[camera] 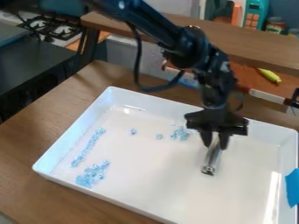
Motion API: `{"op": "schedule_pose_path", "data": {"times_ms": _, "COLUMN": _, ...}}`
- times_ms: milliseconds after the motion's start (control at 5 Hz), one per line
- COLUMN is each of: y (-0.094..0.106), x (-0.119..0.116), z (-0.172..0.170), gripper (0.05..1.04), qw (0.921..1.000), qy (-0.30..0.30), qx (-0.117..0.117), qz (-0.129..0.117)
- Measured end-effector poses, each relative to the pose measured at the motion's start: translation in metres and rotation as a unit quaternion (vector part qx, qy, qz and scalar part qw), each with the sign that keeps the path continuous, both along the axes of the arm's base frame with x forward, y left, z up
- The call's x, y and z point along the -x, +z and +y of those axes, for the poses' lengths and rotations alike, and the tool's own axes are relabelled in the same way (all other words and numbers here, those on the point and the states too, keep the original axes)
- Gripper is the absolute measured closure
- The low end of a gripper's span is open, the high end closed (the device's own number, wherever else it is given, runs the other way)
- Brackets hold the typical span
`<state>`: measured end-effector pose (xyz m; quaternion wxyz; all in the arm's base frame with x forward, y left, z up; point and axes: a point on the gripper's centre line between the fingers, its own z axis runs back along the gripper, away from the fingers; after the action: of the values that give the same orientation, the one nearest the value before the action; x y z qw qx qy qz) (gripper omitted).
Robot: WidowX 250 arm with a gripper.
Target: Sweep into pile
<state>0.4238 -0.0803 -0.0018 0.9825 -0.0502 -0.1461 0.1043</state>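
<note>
Your pale blue bits are scattered here — a clump by the tray's near-left corner, a strip running along its left edge, two small bits between, and a loose cluster near the far edge. Right of that, you've got the gripper clamped on a silver cylinder — tilted, low over the tray. Blue tape marks the right edge; wooden table underneath.
</note>
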Motion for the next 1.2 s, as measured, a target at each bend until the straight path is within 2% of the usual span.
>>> {"op": "schedule_pose_path", "data": {"times_ms": 600, "y": -0.001, "x": 0.007, "z": 0.055, "gripper": 0.749, "qw": 0.9994, "qy": 0.034, "qx": -0.002, "qz": -0.011}}
{"op": "schedule_pose_path", "data": {"times_ms": 800, "y": -0.001, "x": 0.011, "z": 0.072, "gripper": 0.749, "qw": 0.9966, "qy": 0.080, "qx": -0.006, "qz": -0.020}}
{"op": "schedule_pose_path", "data": {"times_ms": 1200, "y": 0.001, "x": 0.022, "z": 0.112, "gripper": 0.749, "qw": 0.9825, "qy": 0.185, "qx": -0.009, "qz": -0.022}}
